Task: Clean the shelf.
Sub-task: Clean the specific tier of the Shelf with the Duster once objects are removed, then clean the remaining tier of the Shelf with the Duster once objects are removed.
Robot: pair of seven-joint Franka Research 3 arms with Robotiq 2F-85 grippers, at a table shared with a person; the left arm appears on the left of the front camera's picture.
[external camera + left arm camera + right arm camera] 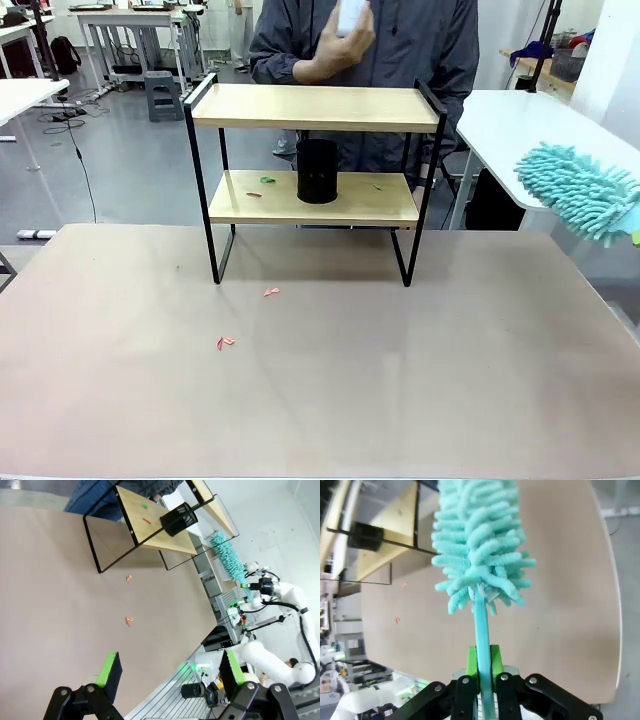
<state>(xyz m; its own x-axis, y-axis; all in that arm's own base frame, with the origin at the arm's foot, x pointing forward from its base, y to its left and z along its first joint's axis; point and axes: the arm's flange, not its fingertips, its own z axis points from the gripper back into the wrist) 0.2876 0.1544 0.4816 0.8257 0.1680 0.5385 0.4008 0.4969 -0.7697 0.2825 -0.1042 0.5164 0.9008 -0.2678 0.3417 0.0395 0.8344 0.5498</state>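
shelf (300,107) stands at the far middle of the brown table (400,390), two boards. in the way: one black mesh pot (318,171) mid lower board, can't tell what's in it. one person right behind the shelf, one hand (335,55) raised above the top board, holding a white object (352,15). scraps (267,180): three on the lower board (two left of the pot, one right), two red on the table in front of the shelf. right gripper (484,657) clamped on the handle of one teal duster (480,545), off to the shelf's right, clear of it. left gripper (169,662) fingers apart, nothing between, well in front of the shelf.
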